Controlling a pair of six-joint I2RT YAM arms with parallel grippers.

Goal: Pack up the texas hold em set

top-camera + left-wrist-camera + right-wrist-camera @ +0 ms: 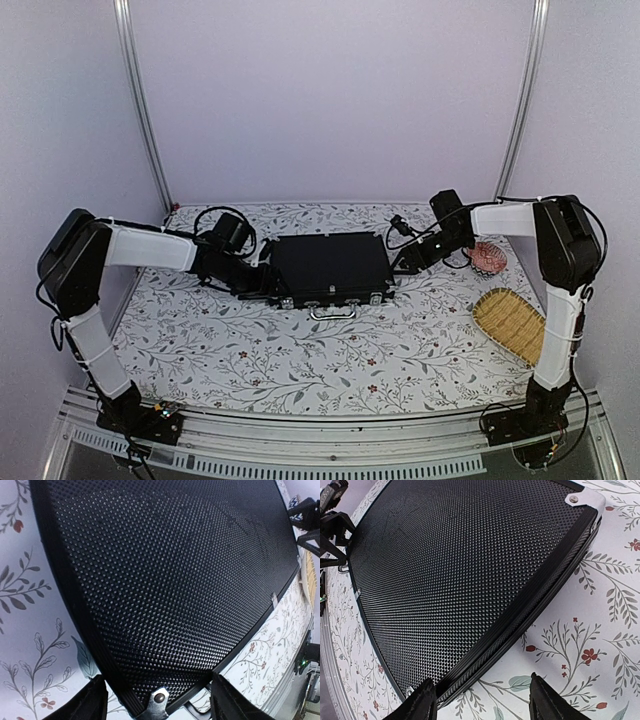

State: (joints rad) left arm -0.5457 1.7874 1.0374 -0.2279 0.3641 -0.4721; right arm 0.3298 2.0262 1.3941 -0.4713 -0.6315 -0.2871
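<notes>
Plainly, the closed poker case [330, 265] lies flat on the table [250, 350] between the left hand [270, 285] and right hand [398, 265], both spread wide and gripping nothing. It is probably heavy and rigid, with a pebbled skin; grasp its ends or handle [332, 313].

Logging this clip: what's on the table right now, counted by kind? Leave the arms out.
Black case, lid down: 1
Woven basket: 1
Red patterned dish: 1
Total: 3
</notes>
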